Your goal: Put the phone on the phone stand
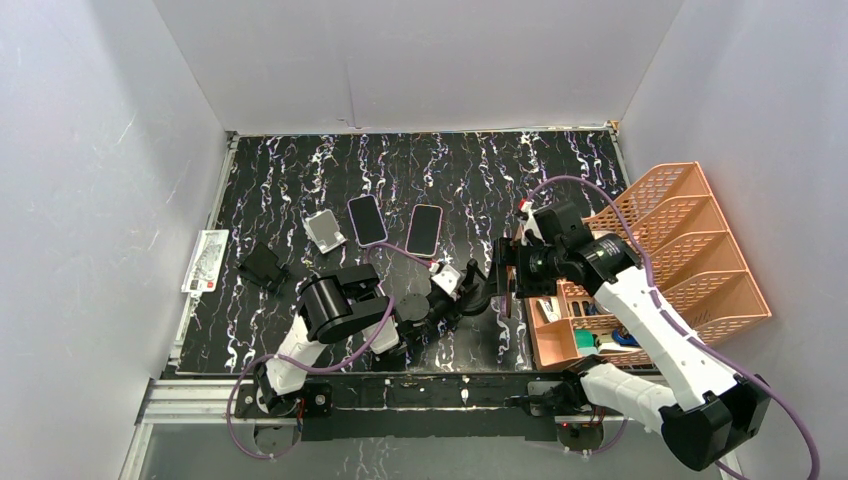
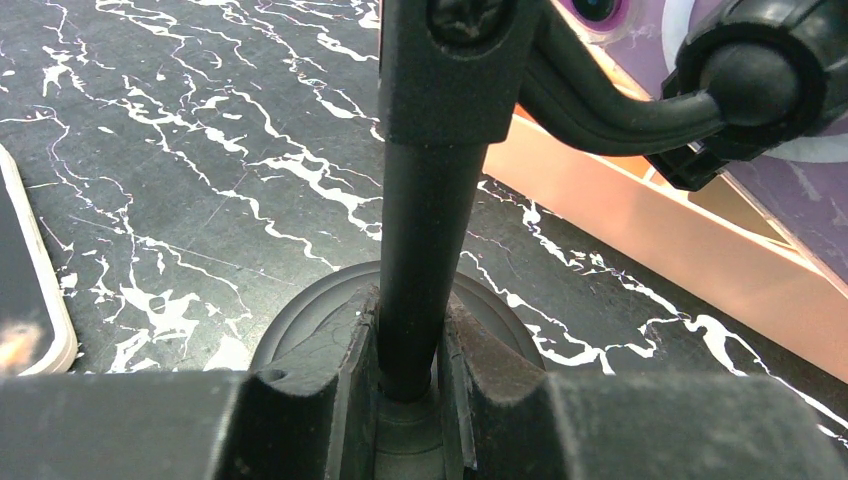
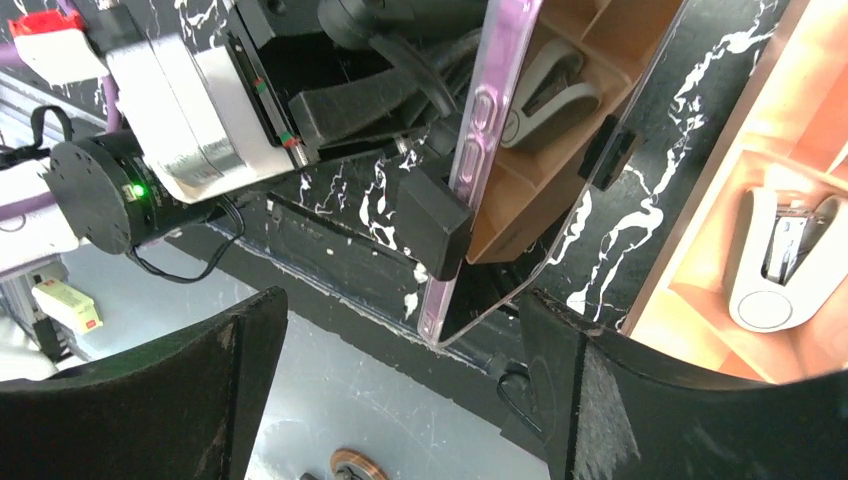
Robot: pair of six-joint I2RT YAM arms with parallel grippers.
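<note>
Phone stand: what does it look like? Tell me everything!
The phone stand is black: a round base flat on the marble table, an upright pole, and a bent arm with a ball joint. The left gripper pinches the pole low down. Its clamp grips a purple-cased phone by the edges.

On the black marbled surface (image 1: 470, 170) we see a lavender-cased handset (image 1: 367, 220) and a pink-cased handset (image 1: 424, 229) lying flat side by side. A silver square (image 1: 324, 231) sits just left of them, and a black block (image 1: 263, 266) nearer. A printed card (image 1: 204, 262) lies at the left edge. At right, an orange organizer (image 1: 690, 200) holds a white stapler (image 3: 780, 260).
</note>
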